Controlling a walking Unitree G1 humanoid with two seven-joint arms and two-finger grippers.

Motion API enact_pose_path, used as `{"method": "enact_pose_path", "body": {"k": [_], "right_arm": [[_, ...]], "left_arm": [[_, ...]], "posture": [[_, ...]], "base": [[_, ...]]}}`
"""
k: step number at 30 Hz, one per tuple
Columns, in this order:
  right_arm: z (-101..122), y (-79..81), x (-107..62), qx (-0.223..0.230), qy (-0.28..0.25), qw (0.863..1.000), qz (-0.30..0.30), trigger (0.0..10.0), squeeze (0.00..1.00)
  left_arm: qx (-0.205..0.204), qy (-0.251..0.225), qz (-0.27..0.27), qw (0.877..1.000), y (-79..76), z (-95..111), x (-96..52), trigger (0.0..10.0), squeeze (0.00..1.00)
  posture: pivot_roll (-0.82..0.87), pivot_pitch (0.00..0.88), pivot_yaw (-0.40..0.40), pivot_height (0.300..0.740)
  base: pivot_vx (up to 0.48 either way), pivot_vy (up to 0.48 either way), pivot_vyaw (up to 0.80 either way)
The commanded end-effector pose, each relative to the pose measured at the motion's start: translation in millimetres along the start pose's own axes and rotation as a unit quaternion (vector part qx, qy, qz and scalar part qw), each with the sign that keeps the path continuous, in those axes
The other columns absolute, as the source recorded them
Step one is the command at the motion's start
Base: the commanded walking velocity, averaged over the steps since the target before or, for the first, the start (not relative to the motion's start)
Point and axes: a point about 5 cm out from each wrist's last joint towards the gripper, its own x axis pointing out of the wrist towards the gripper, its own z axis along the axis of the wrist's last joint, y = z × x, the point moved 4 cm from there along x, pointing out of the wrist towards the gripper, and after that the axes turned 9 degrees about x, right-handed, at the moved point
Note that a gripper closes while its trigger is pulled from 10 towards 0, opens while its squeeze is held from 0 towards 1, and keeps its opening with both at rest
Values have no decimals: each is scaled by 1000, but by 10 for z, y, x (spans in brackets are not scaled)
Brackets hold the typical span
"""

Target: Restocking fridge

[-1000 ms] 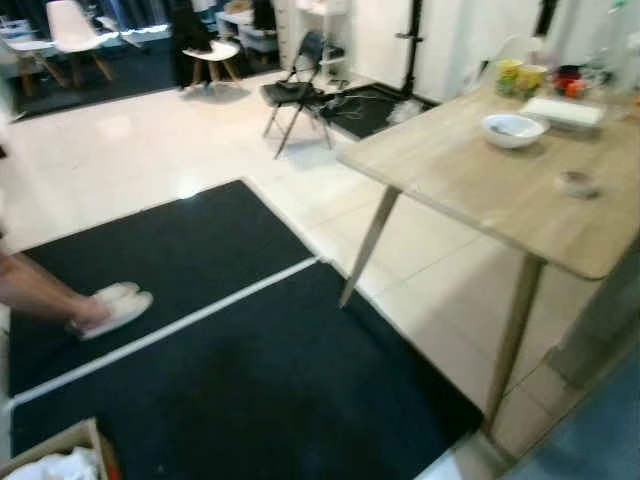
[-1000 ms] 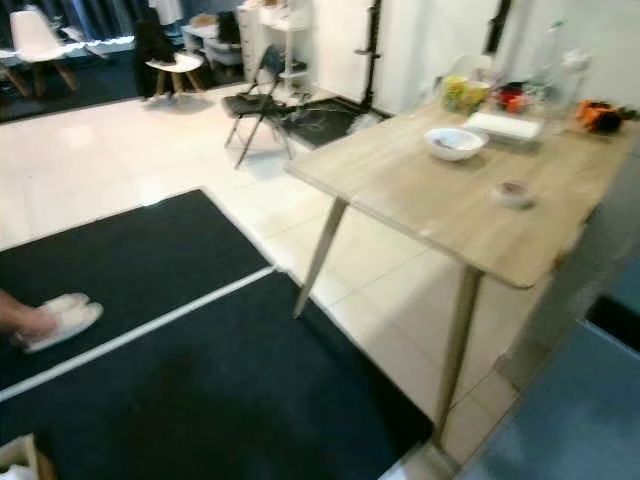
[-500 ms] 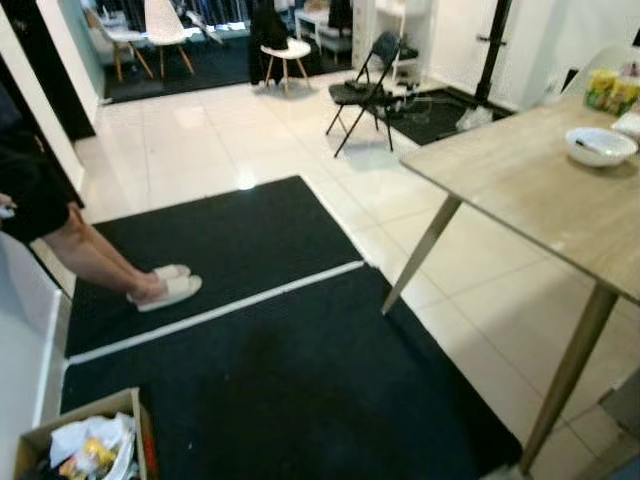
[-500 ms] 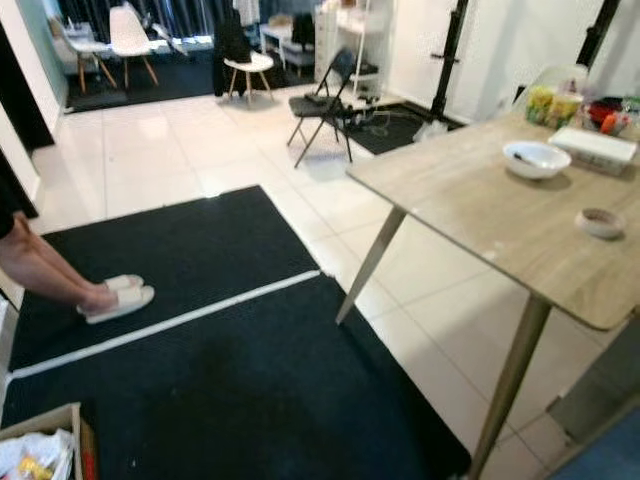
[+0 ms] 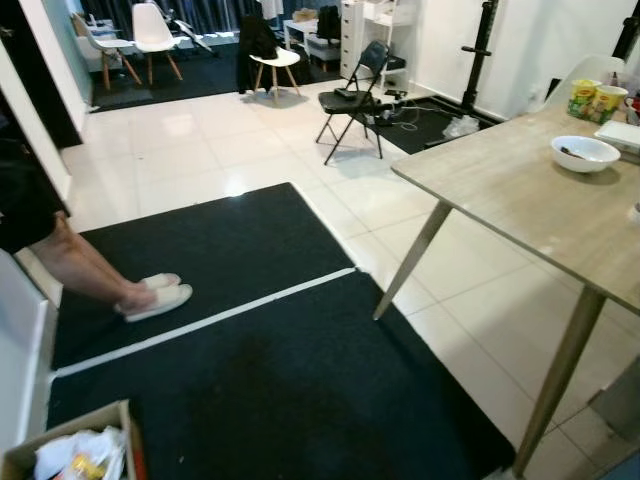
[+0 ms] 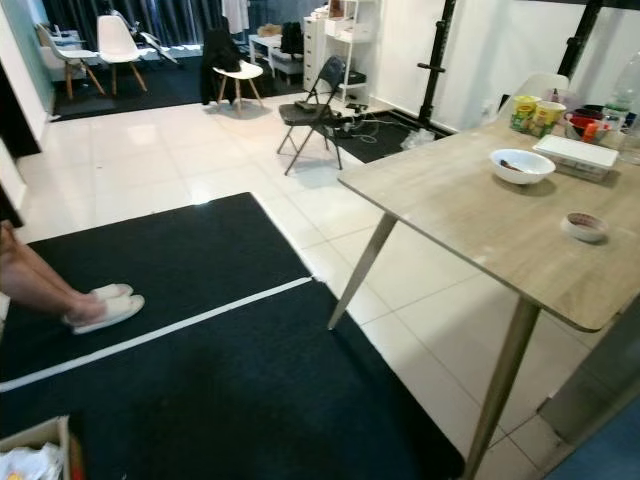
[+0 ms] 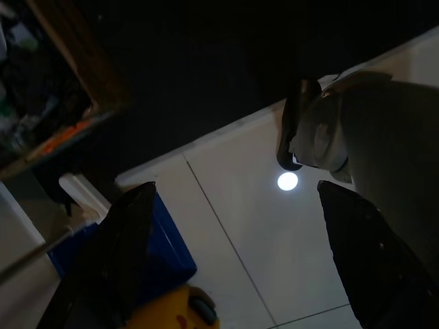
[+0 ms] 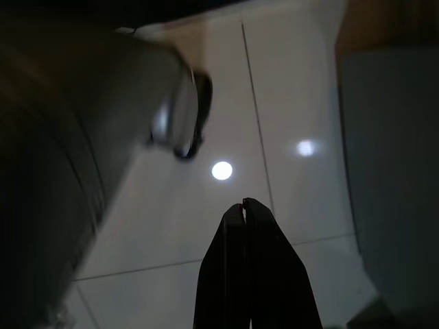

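You've got both arms hanging idle over white floor tiles. The left pincer [image 7: 236,247] has its fingers [image 7: 123,260] spread wide apart, pointing down at the tile floor [image 7: 240,233]; just beside one finger sits a blue box [image 7: 164,253] with a yellow object [image 7: 171,312] at its edge, and a cardboard box [image 7: 55,89] of mixed items lies past it on the black mat [image 7: 206,62]. The right pincer [image 8: 245,209] has its fingers pressed together, holding nothing, hanging over tile next to the robot's grey leg [image 8: 82,137]. From the head, you see the cardboard box [image 5: 70,455] with crumpled bags low on your left, well below and forward of the left pincer, on the black mat [image 5: 270,380] with a white stripe [image 5: 200,320]. A person's legs in white slippers [image 5: 150,295] stand on the mat at far left. The wooden surface [image 6: 480,220] is off to the right pincer's side, carrying a white bowl [image 6: 522,165], a roll of tape, a white tray [image 6: 575,155], cups [image 6: 530,112]. A folding chair [image 6: 315,105] stands farther back. You can't tell where the fridge is.
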Motion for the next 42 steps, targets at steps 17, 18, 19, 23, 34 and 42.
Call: {"method": "enact_pose_path", "body": {"k": [17, 18, 19, 23, 34, 42], "right_arm": [[73, -47, -2, 5, -9, 1000, -17, 10000, 0], [74, -46, -2, 8, -10, 1000, -16, 10000, 0], [74, -46, -2, 8, -10, 1000, -16, 10000, 0], [67, -37, 0, 7, -6, 1000, -14, 10000, 0], [89, -35, 1, 6, -12, 1000, -15, 10000, 0], [89, -30, 2, 6, -12, 1000, -14, 10000, 0]], "left_arm": [[2, 3, -19, 1000, -82, -13, 4, 10000, 0], [2, 3, -19, 1000, -82, -13, 4, 10000, 0], [2, 3, -19, 1000, -82, -13, 4, 10000, 0], [2, 3, -19, 1000, -86, -15, 3, 10000, 0], [2, 2, -20, 1000, -88, -14, 3, 10000, 0], [2, 3, -20, 1000, -89, -16, 3, 10000, 0]], "posture": [[-84, 0, -8, 740], [-84, 0, -8, 740], [-84, 0, -8, 740], [-84, 0, -8, 740], [-84, 0, -8, 740], [-83, 0, -9, 740]], "base": [[294, 0, 0], [296, 0, 0], [296, 0, 0], [296, 0, -194], [291, 0, -352], [288, 0, 0]]}}
